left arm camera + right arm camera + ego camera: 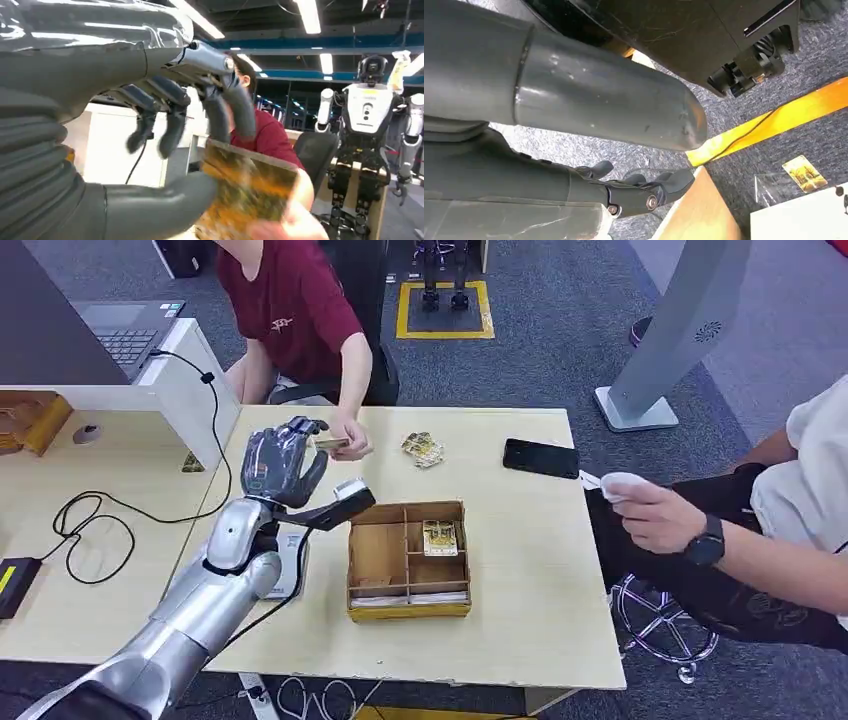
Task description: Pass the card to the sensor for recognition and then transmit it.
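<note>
The card [331,443] is held up at the far edge of the bench [520,620], in a person's hand [352,440], beside the open fingers of the left hand. Nearby lie a wooden divided tray [408,560], loose cards [423,449] and a black phone [541,458]. The right hand [639,192] hangs with fingers curled, nothing in them.

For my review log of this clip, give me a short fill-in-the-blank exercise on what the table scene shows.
1. The person in the dark red shirt grips the yellow patterned card at the robot's ____ hand.
2. The black smartphone lies ____ the partitioned wooden box.
3. A yellow card lies ____ that box.
4. The person with the black wristwatch grips something ____.

Missing: left; outside; inside; white
</note>
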Tool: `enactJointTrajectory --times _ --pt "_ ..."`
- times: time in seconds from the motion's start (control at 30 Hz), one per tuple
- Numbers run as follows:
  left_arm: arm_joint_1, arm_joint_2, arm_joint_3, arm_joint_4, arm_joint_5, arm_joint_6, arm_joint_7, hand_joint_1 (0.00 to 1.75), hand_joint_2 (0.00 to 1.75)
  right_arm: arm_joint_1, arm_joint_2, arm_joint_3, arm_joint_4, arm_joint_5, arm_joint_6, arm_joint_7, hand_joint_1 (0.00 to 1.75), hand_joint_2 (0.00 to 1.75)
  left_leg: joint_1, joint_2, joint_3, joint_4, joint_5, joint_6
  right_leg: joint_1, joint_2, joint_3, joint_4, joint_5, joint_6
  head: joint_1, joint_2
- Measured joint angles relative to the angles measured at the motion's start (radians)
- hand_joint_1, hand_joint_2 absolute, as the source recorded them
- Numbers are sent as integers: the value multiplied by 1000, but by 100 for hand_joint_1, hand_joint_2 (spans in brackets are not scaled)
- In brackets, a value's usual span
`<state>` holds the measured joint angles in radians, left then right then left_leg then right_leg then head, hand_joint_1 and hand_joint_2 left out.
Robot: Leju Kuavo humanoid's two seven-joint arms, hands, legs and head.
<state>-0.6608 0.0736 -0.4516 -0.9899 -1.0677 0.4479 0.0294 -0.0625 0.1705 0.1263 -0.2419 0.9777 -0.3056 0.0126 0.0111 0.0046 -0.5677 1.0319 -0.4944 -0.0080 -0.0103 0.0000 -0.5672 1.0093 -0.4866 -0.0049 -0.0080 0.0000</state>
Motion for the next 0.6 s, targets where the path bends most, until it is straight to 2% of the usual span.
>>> enactJointTrajectory --times 0.1,0.2,0.3,0.43,0.53,0.6 --pt "0 17 27 7 -1 41 10 0 175 3 -1 0 0 -5 -10 -13 0 0 0 0 0 0 0 0 0 0 0 0 0 0 0 0" --pt "0 34 44 15 -1 55 13 0 175 8 -3 0 0 -16 -14 -18 0 0 0 0 0 0 0 0 0 0 0 0 0 0 0 0" --pt "2 68 70 29 -10 103 50 0 175 11 -5 0 0 -21 -24 -20 0 0 0 0 -1 -1 0 0 0 0 0 2 0 0 1 0" --pt "31 188 176 63 32 207 14 0 175 24 -9 -1 1 -46 -45 -34 0 0 0 9 2 -1 0 -1 1 9 -2 3 0 -1 0 0" --pt "79 281 272 69 56 220 -37 0 175 39 -14 -2 5 -58 -57 -46 0 0 1 9 1 -2 0 -1 1 9 -4 3 -1 -2 -1 0" --pt "115 320 325 69 53 220 -45 0 175 41 -16 -2 7 -67 -61 -50 0 0 1 7 0 -2 0 -1 1 8 -4 3 -1 -2 -1 0"
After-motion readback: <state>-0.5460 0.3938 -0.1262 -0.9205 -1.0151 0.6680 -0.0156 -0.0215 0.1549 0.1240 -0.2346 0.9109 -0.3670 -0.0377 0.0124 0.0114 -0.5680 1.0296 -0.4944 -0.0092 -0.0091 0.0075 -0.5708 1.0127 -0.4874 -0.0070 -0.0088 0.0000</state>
